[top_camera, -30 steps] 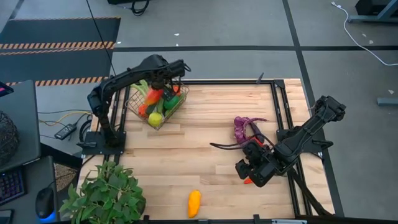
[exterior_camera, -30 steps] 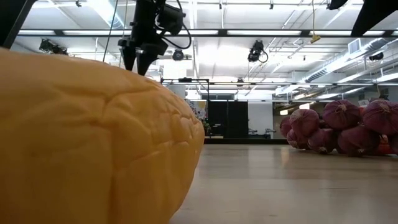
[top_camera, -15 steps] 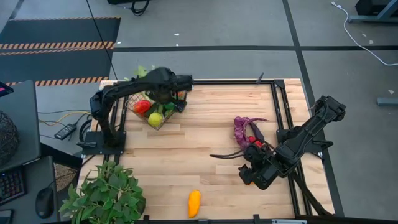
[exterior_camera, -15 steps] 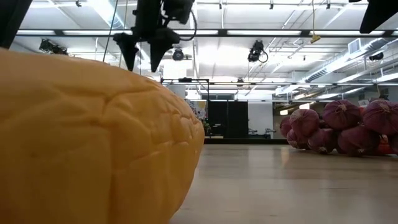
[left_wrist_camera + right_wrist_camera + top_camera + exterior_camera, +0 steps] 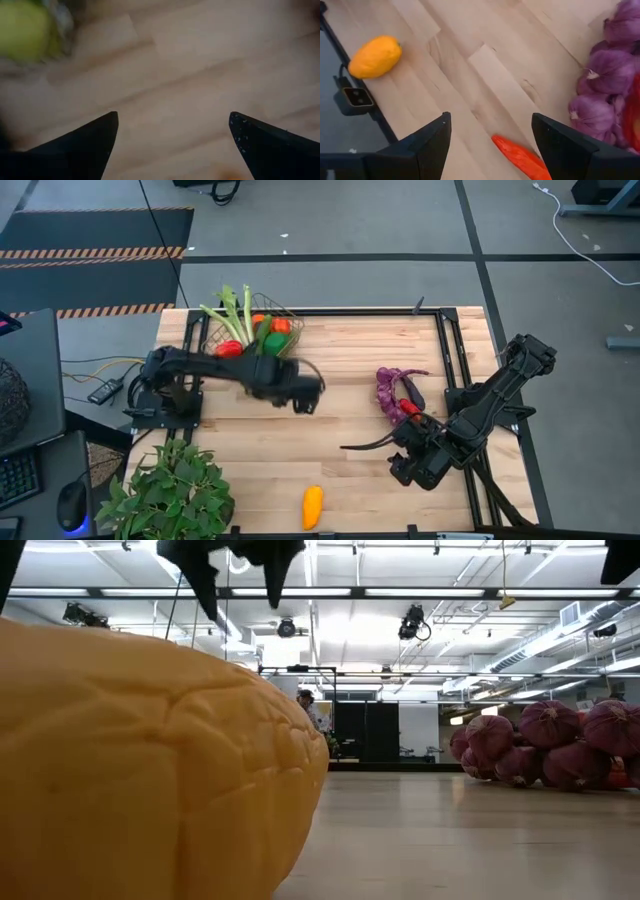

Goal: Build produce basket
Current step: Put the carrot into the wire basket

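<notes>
The wire basket stands at the table's far left, holding celery, red, orange and green produce. My left gripper hangs open over bare wood, to the near right of the basket, with nothing between its fingers; it also shows at the top of the low view. My right gripper is open above the table's near right. An orange-red piece lies on the wood below it. A purple bunch lies farther back, and a yellow-orange piece rests near the front edge.
A leafy green plant fills the near left corner. A red piece lies against the purple bunch. The yellow-orange piece blocks the left half of the low view. Open wood lies across the table's middle.
My left gripper has swung away from above the basket toward the table's near edge and a little to the right, rolling its wrist as it went. Its fingers have stayed open. The basket's produce, covered by the arm before, now shows.
</notes>
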Robot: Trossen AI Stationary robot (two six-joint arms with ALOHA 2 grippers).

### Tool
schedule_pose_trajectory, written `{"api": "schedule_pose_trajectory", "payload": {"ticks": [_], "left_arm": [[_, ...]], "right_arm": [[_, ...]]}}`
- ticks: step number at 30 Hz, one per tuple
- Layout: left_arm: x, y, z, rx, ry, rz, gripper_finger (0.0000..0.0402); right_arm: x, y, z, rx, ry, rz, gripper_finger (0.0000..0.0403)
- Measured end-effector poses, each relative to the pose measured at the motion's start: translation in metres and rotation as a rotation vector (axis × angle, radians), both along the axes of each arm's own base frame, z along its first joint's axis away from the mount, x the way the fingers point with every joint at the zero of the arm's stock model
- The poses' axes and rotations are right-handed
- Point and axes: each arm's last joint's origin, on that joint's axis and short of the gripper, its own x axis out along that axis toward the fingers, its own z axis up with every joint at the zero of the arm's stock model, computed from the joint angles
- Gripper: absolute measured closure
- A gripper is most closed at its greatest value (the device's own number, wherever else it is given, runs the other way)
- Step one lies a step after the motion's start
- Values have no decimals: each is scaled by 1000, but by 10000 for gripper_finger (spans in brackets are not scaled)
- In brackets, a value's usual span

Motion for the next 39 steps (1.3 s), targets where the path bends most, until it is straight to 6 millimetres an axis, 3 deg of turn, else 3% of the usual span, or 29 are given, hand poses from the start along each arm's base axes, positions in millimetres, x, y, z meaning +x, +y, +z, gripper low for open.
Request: {"api": "schedule_pose_trajectory", "payload": {"ticks": [7,15,19,24,30,39], "left_arm": [[-2,-62,2,-80,-142,30,14],[12,-100,13,-165,-410,-103,14],[17,-109,19,-158,-492,-235,14],[18,-129,26,-236,-586,-405,14],[11,-154,33,-228,-679,-443,14],[1,-174,34,-218,-722,-367,14]], "right_arm": [[5,7,3,74,-43,44,123],[5,17,0,207,-25,-36,123],[5,26,-14,94,46,136,125],[2,37,-42,-13,274,429,126],[-5,42,-75,-81,586,598,126],[1,31,-88,-162,593,734,142]]}}
